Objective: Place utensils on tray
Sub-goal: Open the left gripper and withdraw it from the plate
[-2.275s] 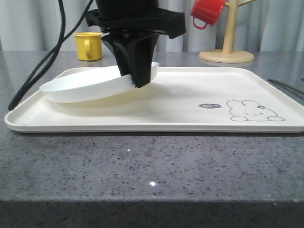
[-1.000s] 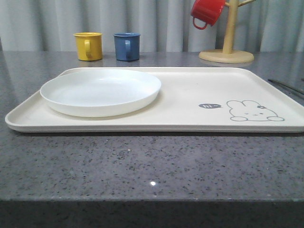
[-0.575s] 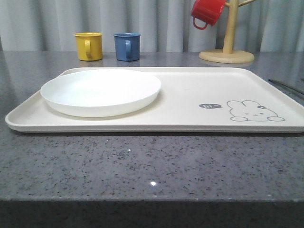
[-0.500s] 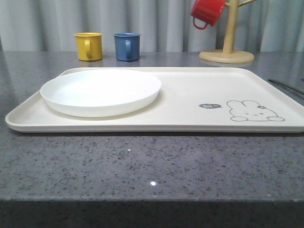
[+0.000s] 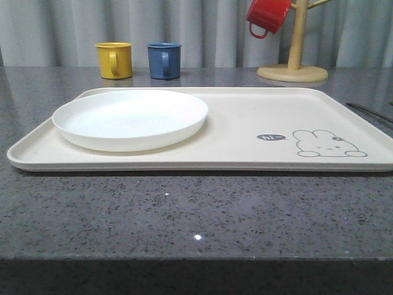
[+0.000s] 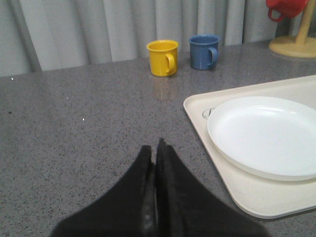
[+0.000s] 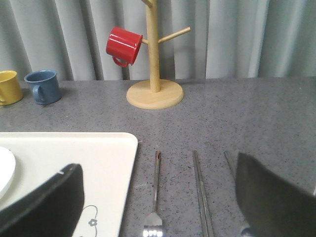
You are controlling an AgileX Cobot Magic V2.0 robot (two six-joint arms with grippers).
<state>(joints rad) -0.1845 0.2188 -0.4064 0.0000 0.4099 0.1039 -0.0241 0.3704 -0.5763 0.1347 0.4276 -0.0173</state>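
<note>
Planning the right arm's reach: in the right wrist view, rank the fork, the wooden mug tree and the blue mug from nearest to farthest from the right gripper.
1. Fork: on the counter just ahead of the open right gripper, beside the tray.
2. Wooden mug tree: well behind the fork, red mug hanging.
3. Blue mug: far back, off toward the robot's left.

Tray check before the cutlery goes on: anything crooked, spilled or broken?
Nothing stands out. The plate sits flat on the tray, mugs upright, cutlery lying straight on the table beside it.
</note>
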